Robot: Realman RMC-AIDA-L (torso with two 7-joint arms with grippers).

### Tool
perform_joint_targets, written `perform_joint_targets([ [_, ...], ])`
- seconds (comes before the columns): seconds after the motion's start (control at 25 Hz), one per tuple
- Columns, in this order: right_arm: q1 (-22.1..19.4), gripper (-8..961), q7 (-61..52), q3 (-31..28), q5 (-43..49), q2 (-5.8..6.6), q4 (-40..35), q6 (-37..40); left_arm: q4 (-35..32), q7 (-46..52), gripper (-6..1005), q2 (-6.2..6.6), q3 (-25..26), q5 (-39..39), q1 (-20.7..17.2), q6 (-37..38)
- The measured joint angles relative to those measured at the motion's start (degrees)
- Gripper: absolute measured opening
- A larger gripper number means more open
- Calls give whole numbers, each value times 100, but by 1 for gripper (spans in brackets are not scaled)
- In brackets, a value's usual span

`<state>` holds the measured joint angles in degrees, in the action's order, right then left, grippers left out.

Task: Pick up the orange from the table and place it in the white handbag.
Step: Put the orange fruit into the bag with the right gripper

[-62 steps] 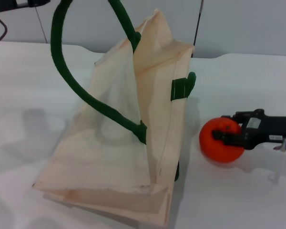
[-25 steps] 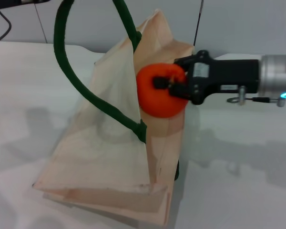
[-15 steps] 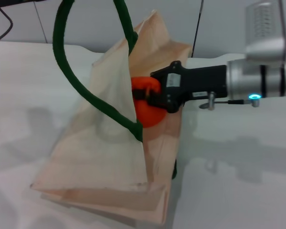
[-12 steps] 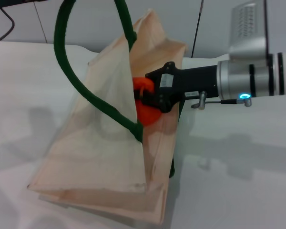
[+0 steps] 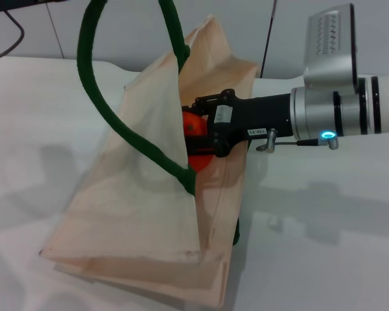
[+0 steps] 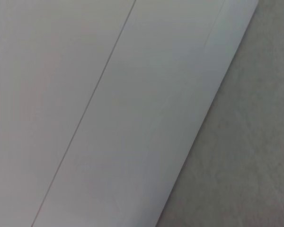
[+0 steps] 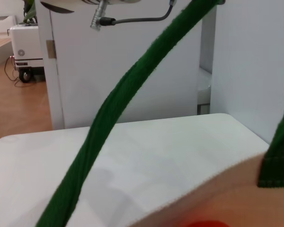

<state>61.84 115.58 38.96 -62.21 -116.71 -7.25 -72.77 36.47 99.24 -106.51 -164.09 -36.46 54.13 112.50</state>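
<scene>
The white handbag (image 5: 149, 214) stands on the table (image 5: 324, 259), its mouth held open, with one dark green handle (image 5: 110, 110) lifted out past the top of the head view. My right gripper (image 5: 204, 135) reaches in from the right into the bag's mouth and is letting go of the orange (image 5: 193, 139), which is partly hidden behind the bag's near wall. In the right wrist view the green handle (image 7: 113, 109) crosses in front, the bag's rim (image 7: 217, 189) shows, and a sliver of the orange (image 7: 199, 223) shows at the edge. My left gripper's fingers are out of view.
A dark part of my left arm with a cable (image 5: 13, 6) shows at the top left edge. The left wrist view shows only a pale panel and a darker grey surface beside it. A thin dark gap between wall panels shows behind the bag.
My right gripper lifted the orange off the table at the right, carried it left and pushed it into the bag's mouth; the bag shifted slightly.
</scene>
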Motion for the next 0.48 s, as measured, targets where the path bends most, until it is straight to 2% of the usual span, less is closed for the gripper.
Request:
perform_joint_targets([
  [0.28,-37,701,-11,-23,-20,21,-29,-61,0,0,133,9,0,8,-30,-15],
  [0.48,-97,892,-4,-69,-20,27,-38,-65,0,-1,133,9,0,15,-41,-63],
])
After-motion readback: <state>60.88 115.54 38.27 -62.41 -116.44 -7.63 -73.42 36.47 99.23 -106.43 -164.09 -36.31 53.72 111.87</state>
